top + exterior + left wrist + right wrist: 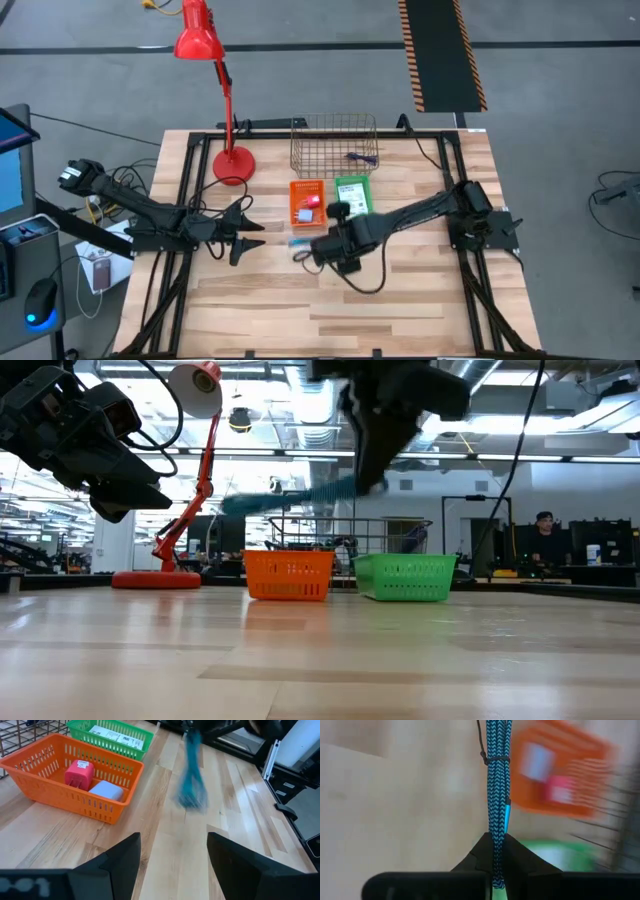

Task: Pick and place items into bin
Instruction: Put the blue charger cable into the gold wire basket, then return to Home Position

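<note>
My right gripper [318,250] hangs above the table's middle, shut on a teal braided cord bundle [496,780] bound with a thin black tie. In the low view the cord [290,497] sticks out sideways, high above the wood. My left gripper [250,232] waits open near the table's left side, pointing at the cord [192,775]. An orange basket [307,203] holds a red-pink piece [79,774] and a pale blue item [106,791]. A green basket [352,195] holds a white printed card [115,737]. A purple item [362,157] lies in the wire bin [334,145]. My right gripper pinches the cord bundle's near end [496,827] between its two fingers, with the bundle running straight out along them. The cord is lifted clear of the table and lies roughly level, its free end [235,505] toward the table's left.
A red desk lamp [232,160] stands on its round base at the far left of the table, its arm [205,470] leaning overhead. The wire bin sits at the far edge, behind the two plastic baskets. Bare wood lies toward the near edge [330,310]. A person [545,535] sits far behind.
</note>
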